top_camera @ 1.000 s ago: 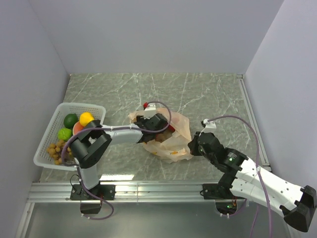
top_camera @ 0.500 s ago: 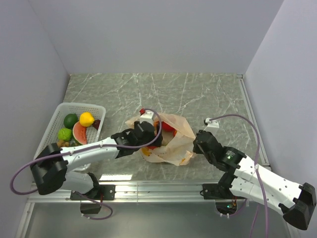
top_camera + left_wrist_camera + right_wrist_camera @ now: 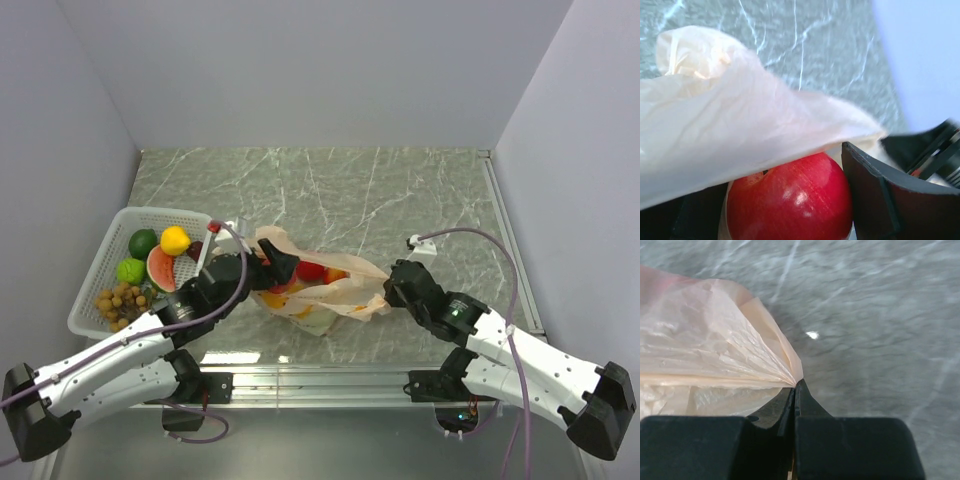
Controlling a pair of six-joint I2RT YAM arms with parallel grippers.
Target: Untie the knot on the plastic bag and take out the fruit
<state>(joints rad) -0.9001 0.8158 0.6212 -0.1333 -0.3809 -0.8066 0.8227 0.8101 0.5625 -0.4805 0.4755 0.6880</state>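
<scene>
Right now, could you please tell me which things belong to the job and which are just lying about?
Job: plastic bag, pinched by right end effector; red apple between left end effector fingers.
Lying about: white basket, watermelon slice, tan berries.

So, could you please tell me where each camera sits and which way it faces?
Top external: above and behind the bases, looking down at the marble table, both arms, the basket.
Left wrist: on the left claw, facing a red apple between its fingers, under the plastic bag.
Right wrist: on the right claw, shut on the bag's edge.
All three views share the bag.
</scene>
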